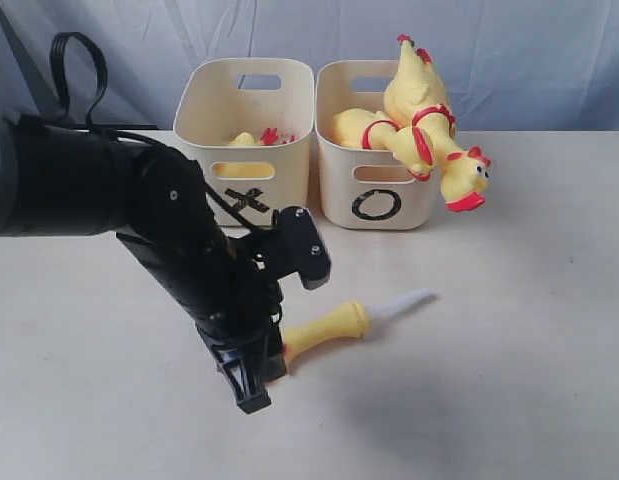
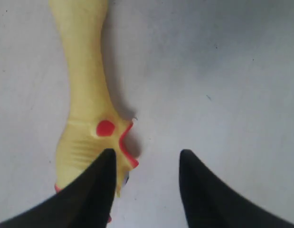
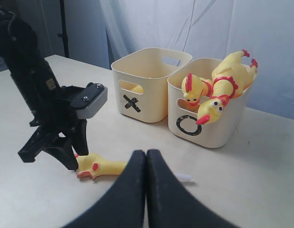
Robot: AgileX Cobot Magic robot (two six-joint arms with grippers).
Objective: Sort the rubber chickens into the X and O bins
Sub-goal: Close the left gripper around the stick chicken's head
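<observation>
A yellow head-neck piece (image 1: 324, 330) with a white tube (image 1: 404, 300) lies on the table in front of the bins. My left gripper (image 1: 257, 385) is open and low over its head end. In the left wrist view the head (image 2: 87, 137) lies beside and partly under one finger (image 2: 101, 183), with only the red beak edge reaching into the gap of the left gripper (image 2: 147, 159). The X bin (image 1: 204, 150) holds a headless body (image 1: 257, 138). Two whole chickens (image 1: 414, 95) fill the O bin (image 1: 339, 190); one head (image 1: 465, 180) hangs over its side. My right gripper (image 3: 146, 156) is shut and empty, and does not show in the exterior view.
The bins stand side by side at the back of the pale table (image 1: 509, 380), before a blue-grey cloth backdrop (image 1: 529, 50). The black left arm (image 1: 109, 190) reaches in from the left. In the right wrist view the head-neck piece (image 3: 99, 166) lies between the two grippers.
</observation>
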